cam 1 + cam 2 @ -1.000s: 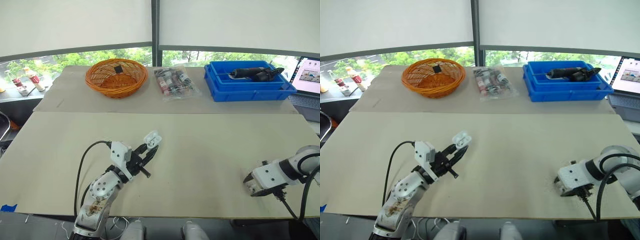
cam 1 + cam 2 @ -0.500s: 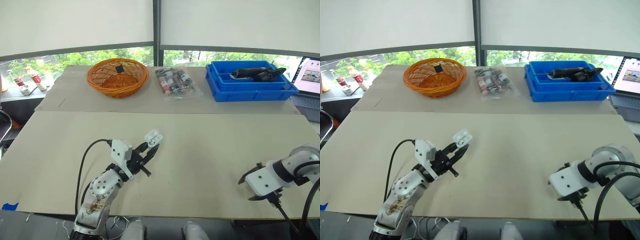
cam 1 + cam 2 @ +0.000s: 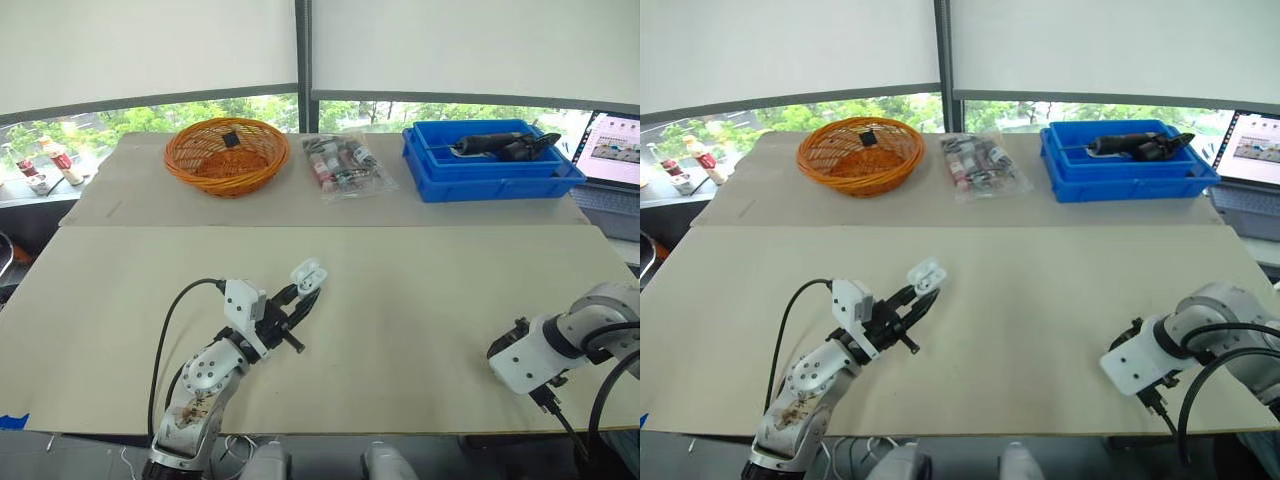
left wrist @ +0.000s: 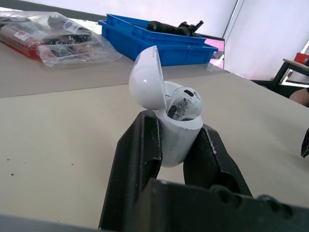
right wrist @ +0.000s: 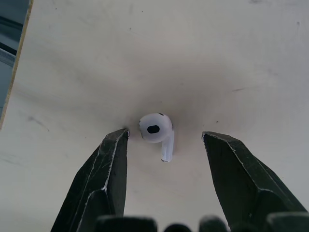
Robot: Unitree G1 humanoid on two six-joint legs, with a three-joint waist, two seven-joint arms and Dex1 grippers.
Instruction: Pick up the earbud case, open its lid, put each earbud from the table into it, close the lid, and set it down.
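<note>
Two grippers work over a beige tabletop [image 3: 420, 270]. The left gripper [image 3: 300, 297] is at about 7 o'clock on the tabletop. Its black fingers [image 4: 137, 150] are clenched on the lower body of the white earbud case [image 4: 171, 133], which they hold clear of the surface. The lid [image 4: 146, 79] stands hinged open, and a seated earbud [image 4: 186, 102] rests in the case with its head above the rim.

The right gripper [image 5: 165, 134] is at about 4 o'clock, near the front edge. Its fingers are partly open, grasping nothing. A loose earbud [image 5: 155, 129] lies on the tabletop between the two tips, just beside one tip and apart from the other, with its stem pointing back toward the wrist.

Along the far strip of the tabletop stand three things:
- At 11 o'clock, an orange wicker basket [image 3: 222, 160] with a small black object inside.
- At 12 o'clock, a clear bag of small bottles [image 3: 342, 165].
- At 1 o'clock, a blue tray [image 3: 480, 187] carrying a dark tool [image 3: 500, 146].

A laptop [image 3: 615, 150] with a lit screen sits at 2 o'clock, beyond the tray.
</note>
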